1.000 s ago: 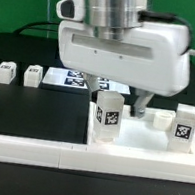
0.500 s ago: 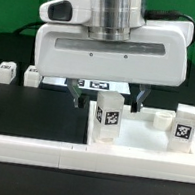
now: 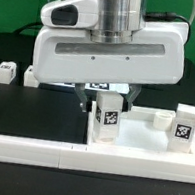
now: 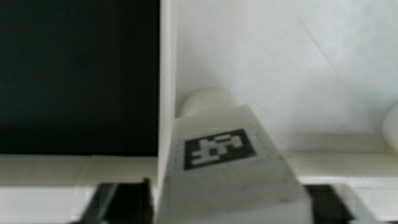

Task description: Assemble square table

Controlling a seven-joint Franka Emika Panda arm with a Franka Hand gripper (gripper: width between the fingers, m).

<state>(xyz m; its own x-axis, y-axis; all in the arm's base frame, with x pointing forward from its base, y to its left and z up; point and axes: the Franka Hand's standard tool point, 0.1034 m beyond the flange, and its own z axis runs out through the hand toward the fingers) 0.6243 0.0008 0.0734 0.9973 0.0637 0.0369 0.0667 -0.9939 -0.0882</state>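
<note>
The white square table top (image 3: 144, 145) lies at the exterior view's right. One tagged white leg (image 3: 107, 118) stands upright at its left edge. My gripper (image 3: 108, 97) hangs right over this leg, with one finger on each side of it; the jaws are still open around it. In the wrist view the leg (image 4: 222, 160) is in the space between the two dark fingertips (image 4: 118, 205) of my gripper (image 4: 226, 206), with the table top (image 4: 285, 60) behind. A second upright leg (image 3: 185, 124) and a short, round white piece (image 3: 161, 119) rest on the top's right part.
Two more tagged legs (image 3: 5, 71) (image 3: 30, 74) lie on the black table at the exterior view's left. The marker board (image 3: 105, 86) lies behind my gripper. A long white rail (image 3: 27, 149) runs along the front.
My gripper has moved to the exterior view's left and come down over the upright leg. Its fingers have drawn in a little but are still clear of the leg's sides.
</note>
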